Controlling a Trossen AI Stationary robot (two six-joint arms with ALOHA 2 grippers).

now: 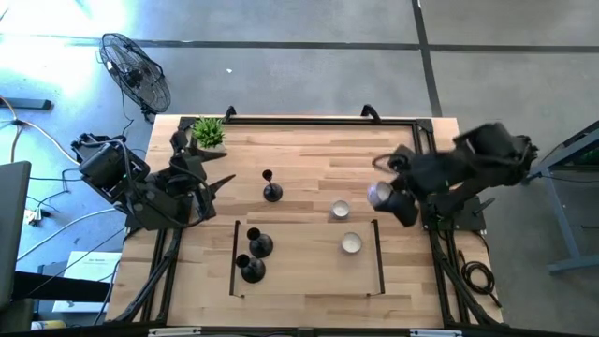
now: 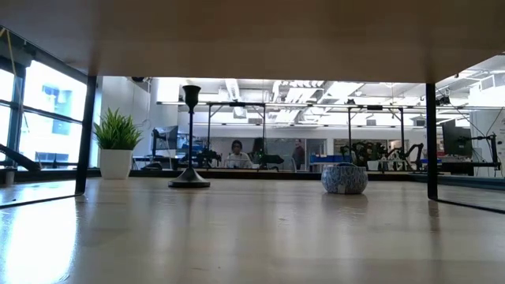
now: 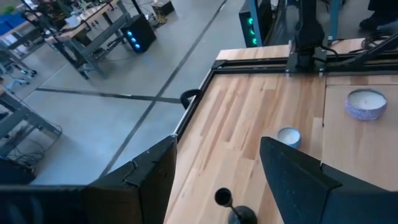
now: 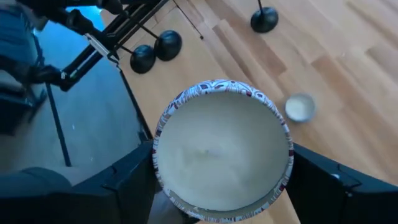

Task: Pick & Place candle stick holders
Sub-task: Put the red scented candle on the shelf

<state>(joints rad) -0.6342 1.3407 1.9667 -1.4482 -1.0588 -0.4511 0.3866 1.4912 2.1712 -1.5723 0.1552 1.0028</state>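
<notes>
One black candlestick holder (image 1: pixel 271 190) stands upright on its round base on the bare wood; it also shows in the low view (image 2: pixel 190 139) and the left wrist view (image 3: pixel 231 207). Two more holders (image 1: pixel 259 244) (image 1: pixel 251 270) stand inside the black frame (image 1: pixel 237 257) near the front. My left gripper (image 1: pixel 225 183) is open and empty, to the left of the single holder, its fingers (image 3: pixel 155 168) pointing toward it. My right gripper (image 1: pixel 382 197) is shut on a round patterned candle jar (image 4: pixel 221 152). My right gripper pinches the candle jar's round wall (image 4: pixel 163 163) between its two fingers, one on each opposite side. The jar's open top faces the wrist camera. It seems lifted clear, with the table showing well below it; how far back it reaches between the fingers does not show.
Two more candle jars stand on the table (image 1: pixel 339 210) (image 1: pixel 350 243), one also in the low view (image 2: pixel 344 178). A potted green plant (image 1: pixel 208 132) stands at the far left corner. A black rail (image 1: pixel 309 119) runs along the far edge. A fan (image 1: pixel 136 70) stands on the floor.
</notes>
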